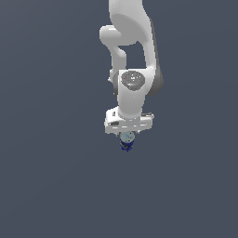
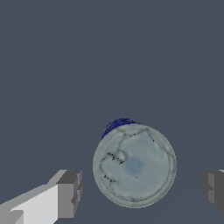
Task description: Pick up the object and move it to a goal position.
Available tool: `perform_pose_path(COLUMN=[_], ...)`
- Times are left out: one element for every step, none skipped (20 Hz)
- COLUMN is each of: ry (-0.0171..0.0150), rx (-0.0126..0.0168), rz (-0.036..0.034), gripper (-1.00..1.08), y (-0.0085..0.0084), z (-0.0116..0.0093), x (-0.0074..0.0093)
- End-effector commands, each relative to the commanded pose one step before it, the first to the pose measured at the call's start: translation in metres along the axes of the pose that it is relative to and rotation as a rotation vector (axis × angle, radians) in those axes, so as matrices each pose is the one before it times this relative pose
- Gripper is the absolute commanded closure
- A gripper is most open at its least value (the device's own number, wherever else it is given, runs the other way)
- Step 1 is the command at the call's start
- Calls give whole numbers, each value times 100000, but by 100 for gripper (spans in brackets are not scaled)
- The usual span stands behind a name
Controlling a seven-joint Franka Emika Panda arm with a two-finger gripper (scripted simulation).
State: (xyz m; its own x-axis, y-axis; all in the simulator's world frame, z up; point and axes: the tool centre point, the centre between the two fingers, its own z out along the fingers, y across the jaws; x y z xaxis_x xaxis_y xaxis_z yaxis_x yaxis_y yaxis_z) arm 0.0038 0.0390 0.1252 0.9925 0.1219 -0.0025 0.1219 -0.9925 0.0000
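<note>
The object is a small can with a dark blue body and a pale grey-blue round top. In the wrist view the can stands upright between my two grey fingertips, with a gap on each side, so the gripper is open around it and not touching. In the exterior view the white arm hangs straight down over the can, which peeks out just below the gripper; the fingers themselves are hidden there by the hand.
A plain dark grey-blue floor lies all around. No other objects, containers or edges show in either view.
</note>
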Motion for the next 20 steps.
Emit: perform_pose_path(ry=[93, 0, 0, 20, 0, 20, 20, 20, 20, 20, 0, 20, 0, 21, 0, 0, 0, 0, 0, 0], rx=[-28, 0, 0, 5, 0, 5, 5, 5, 6, 5, 0, 4, 0, 0, 0, 0, 0, 0, 0, 0], rz=[94, 0, 0, -44, 0, -44, -44, -44, -44, -44, 0, -44, 0, -44, 0, 0, 0, 0, 0, 0], gripper=[-92, -92, -92, -92, -92, -92, -92, -92, -92, -92, -92, -92, -92, -92, -92, -92, -92, 108, 108, 108], y=[66, 1, 2, -24, 4, -22, -21, -20, -20, -21, 6, -22, 5, -22, 5, 4, 2, 0, 0, 0], z=[-6, 120, 200, 268, 360, 430, 510, 587, 583, 508, 445, 359, 296, 208, 143, 69, 17, 0, 0, 0], x=[22, -2, -3, -6, -8, -12, -15, -19, -18, -13, -5, 4, 14, 25, 35, 35, 16, 0, 0, 0])
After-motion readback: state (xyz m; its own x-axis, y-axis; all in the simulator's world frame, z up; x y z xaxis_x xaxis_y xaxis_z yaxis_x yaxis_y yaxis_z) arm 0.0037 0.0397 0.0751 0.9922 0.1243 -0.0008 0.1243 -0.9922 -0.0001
